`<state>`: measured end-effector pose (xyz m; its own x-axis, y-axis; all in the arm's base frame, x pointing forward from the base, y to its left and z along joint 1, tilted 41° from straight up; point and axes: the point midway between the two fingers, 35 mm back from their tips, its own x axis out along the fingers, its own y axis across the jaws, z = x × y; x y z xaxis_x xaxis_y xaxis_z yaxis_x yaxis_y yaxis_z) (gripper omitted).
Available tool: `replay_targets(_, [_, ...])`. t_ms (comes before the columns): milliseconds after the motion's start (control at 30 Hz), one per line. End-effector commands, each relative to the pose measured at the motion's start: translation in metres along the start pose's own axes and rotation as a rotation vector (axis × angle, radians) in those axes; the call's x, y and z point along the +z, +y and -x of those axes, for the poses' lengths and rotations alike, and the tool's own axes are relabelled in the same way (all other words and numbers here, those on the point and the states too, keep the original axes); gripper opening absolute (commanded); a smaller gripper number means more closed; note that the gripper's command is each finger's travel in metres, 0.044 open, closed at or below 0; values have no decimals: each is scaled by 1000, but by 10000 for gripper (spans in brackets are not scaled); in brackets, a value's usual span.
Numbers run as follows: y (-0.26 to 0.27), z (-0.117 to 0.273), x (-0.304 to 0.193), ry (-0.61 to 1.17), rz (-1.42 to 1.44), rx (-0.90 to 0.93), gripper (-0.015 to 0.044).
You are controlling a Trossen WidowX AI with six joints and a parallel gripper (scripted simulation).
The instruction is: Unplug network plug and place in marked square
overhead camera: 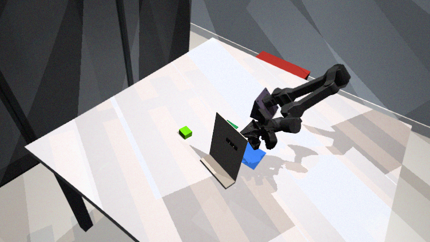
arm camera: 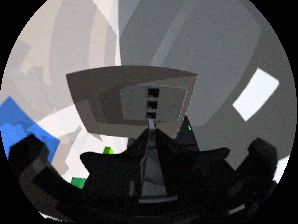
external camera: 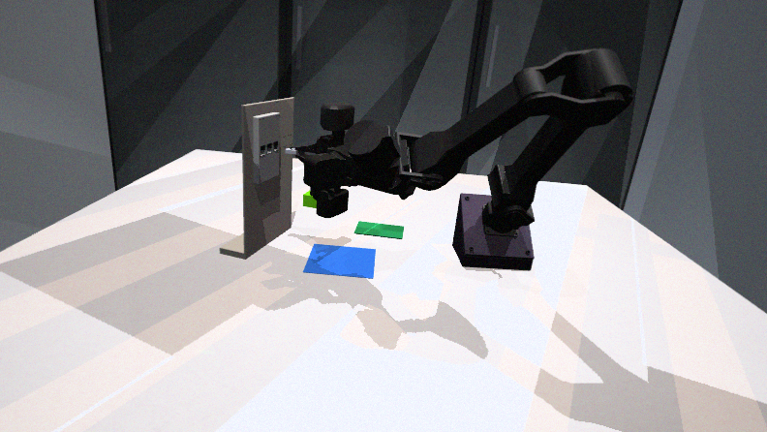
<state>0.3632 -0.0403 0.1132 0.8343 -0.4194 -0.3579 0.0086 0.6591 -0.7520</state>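
Note:
The upright panel (overhead camera: pixel 223 147) (external camera: pixel 268 214) carries a pale socket plate (external camera: pixel 264 172) (arm camera: pixel 131 102) with three dark openings, all showing in the exterior view. My gripper (overhead camera: pixel 242 133) (external camera: pixel 298 151) (arm camera: pixel 151 131) is shut on the small pale plug (external camera: pixel 290 151) (arm camera: pixel 151 123). The plug is out of the socket, in the air a short way in front of the panel, level with the row of openings. Its tab is too small to make out. The blue square (overhead camera: pixel 254 154) (external camera: pixel 343 262) (arm camera: pixel 32 131) lies flat on the table, lower than the gripper and to its side.
A flat green rectangle (overhead camera: pixel 232 124) (external camera: pixel 379 230) (arm camera: pixel 78 182) lies near the blue square, towards the arm's base (external camera: pixel 491 252). A bright green block (overhead camera: pixel 185 132) (external camera: pixel 309 200) (arm camera: pixel 108 150) stands on the table beyond the panel. A red box (overhead camera: pixel 282 64) is beyond the table's far edge.

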Motion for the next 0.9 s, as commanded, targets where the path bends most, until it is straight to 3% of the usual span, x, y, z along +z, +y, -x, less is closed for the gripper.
replay_targets(0, [1,3,-1,3,0,2,0])
replay_targets(867, [1,15,-3,4,0,3,0])
